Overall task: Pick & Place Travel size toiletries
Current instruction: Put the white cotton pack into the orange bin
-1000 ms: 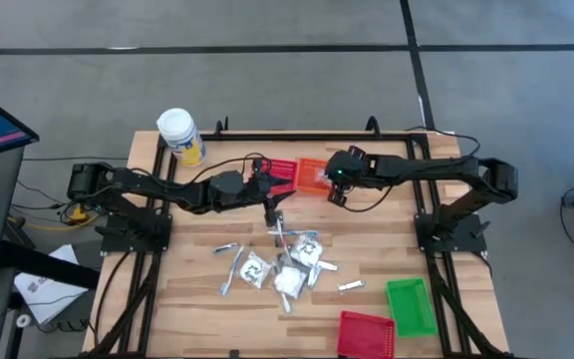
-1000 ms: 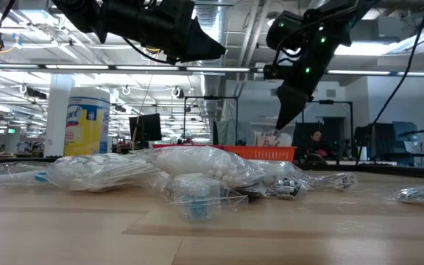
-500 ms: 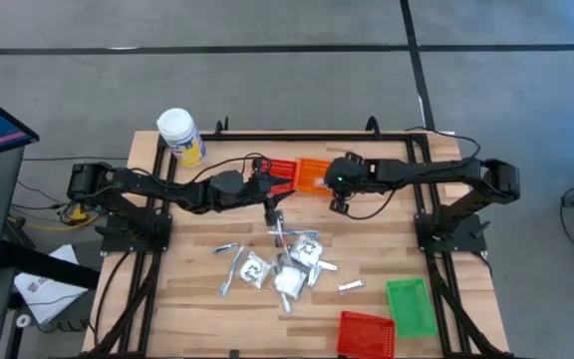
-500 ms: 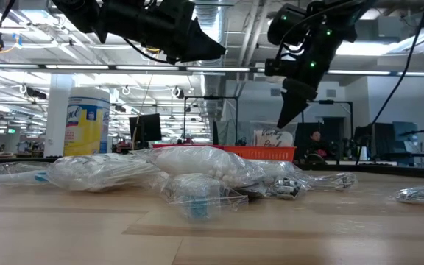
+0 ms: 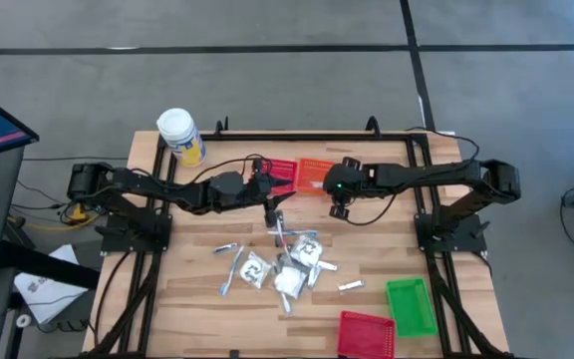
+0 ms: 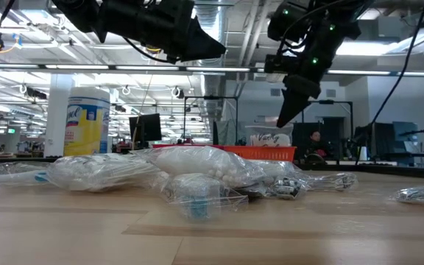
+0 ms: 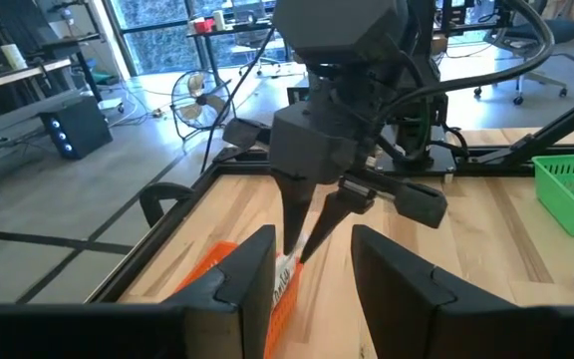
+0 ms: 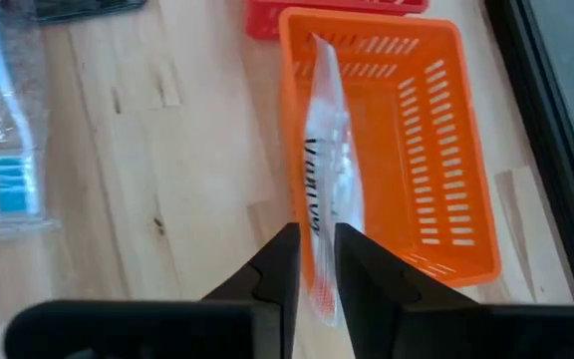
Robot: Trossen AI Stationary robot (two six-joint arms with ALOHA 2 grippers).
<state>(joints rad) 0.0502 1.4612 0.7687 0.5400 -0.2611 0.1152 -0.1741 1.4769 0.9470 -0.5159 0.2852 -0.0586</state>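
Hanging over the orange basket [image 8: 407,150], the right gripper [image 8: 314,261] is seen with fingers narrowly parted around a clear packet [image 8: 325,170] standing inside it; the left gripper [image 7: 312,264] is held half-open just beside the basket, nothing gripped

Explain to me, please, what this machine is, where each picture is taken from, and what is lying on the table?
It is a robot with two dark arms at a wooden table. One picture looks down from above, one looks level across the tabletop, and two come from cameras on the wrists. The right hand has a clear packet between its fingers, standing in the orange basket. The left hand hovers near the pile of wrapped toiletries. A yellow jar, a green basket and red baskets also stand there.
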